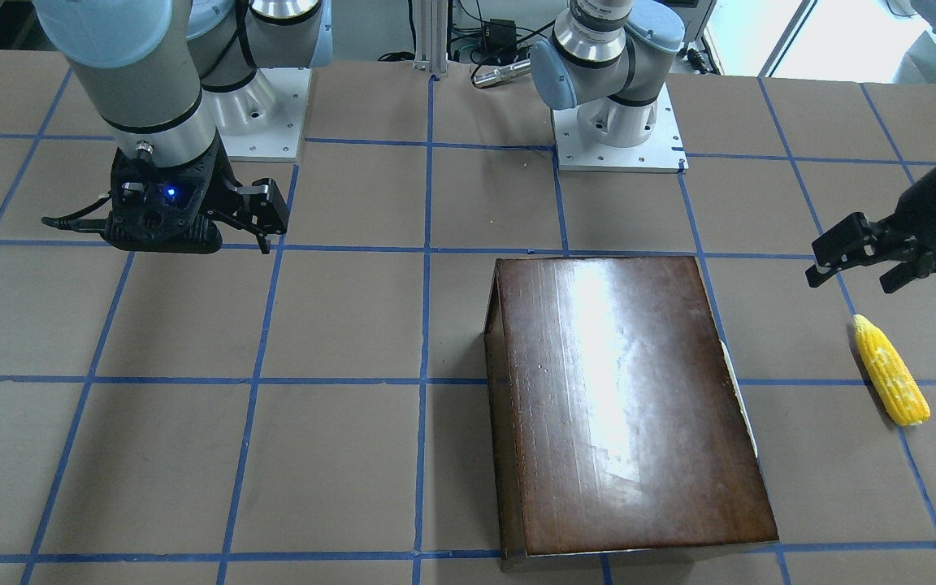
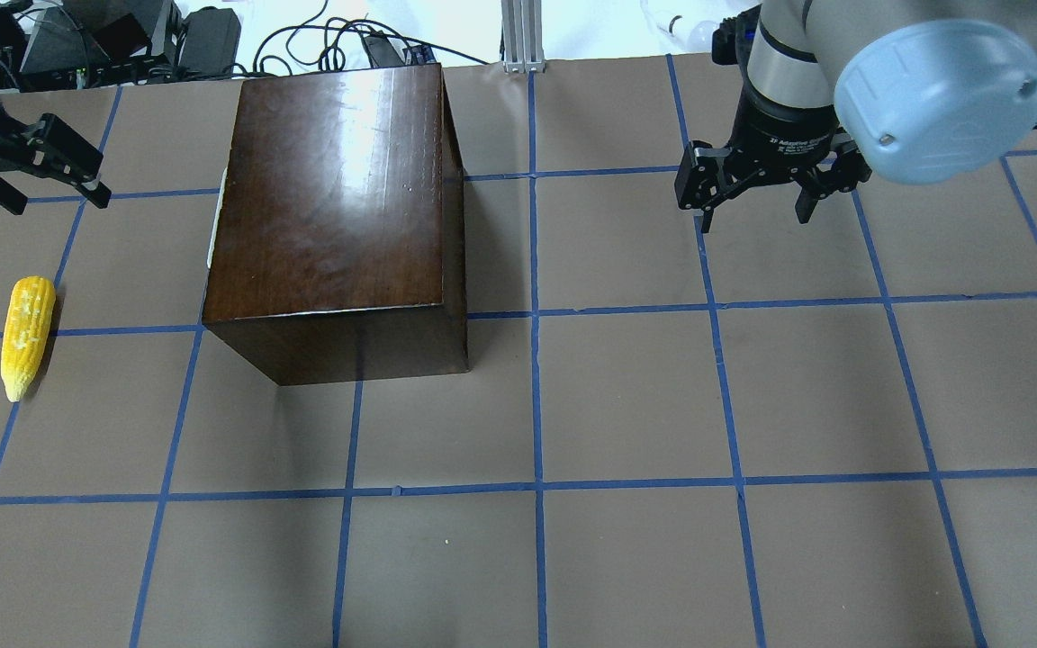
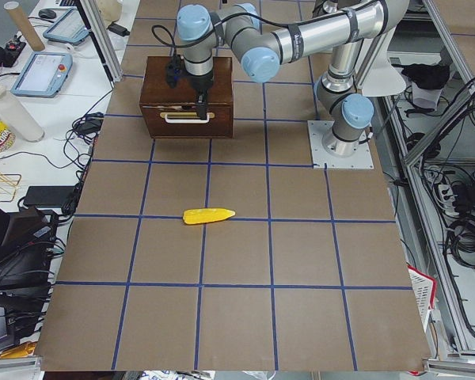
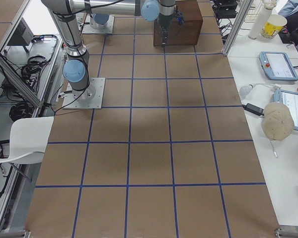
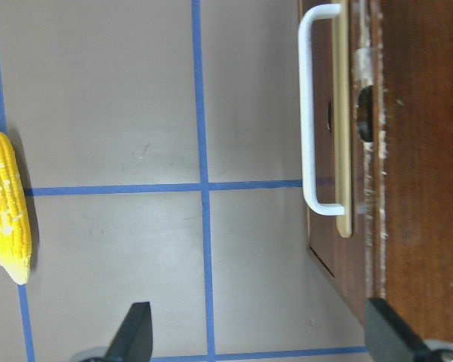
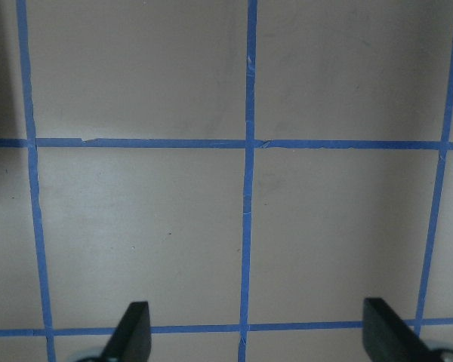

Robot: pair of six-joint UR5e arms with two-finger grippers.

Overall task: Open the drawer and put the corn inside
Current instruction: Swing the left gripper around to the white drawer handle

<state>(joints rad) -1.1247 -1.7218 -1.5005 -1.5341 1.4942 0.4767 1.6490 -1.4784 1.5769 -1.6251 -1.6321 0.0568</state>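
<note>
The glossy dark brown box (image 2: 338, 207) stands on the table, also in the front-facing view (image 1: 622, 398). Its drawer is shut; the worn front panel (image 5: 365, 188) with a white loop handle (image 5: 308, 121) faces the robot's left, as the exterior left view shows (image 3: 186, 119). The yellow corn (image 2: 28, 335) lies on the table left of the box, apart from it, and shows in the left wrist view (image 5: 7, 204). My left gripper (image 2: 32, 171) is open and empty in the air, between corn and box and beyond the corn. My right gripper (image 2: 757, 193) is open and empty, right of the box.
The table (image 2: 626, 405) is brown with a grid of blue tape lines. The arm bases (image 1: 618, 138) are bolted at the robot's side. Cables and gear (image 2: 167, 40) lie beyond the far edge. The right wrist view shows only bare table (image 6: 249, 226).
</note>
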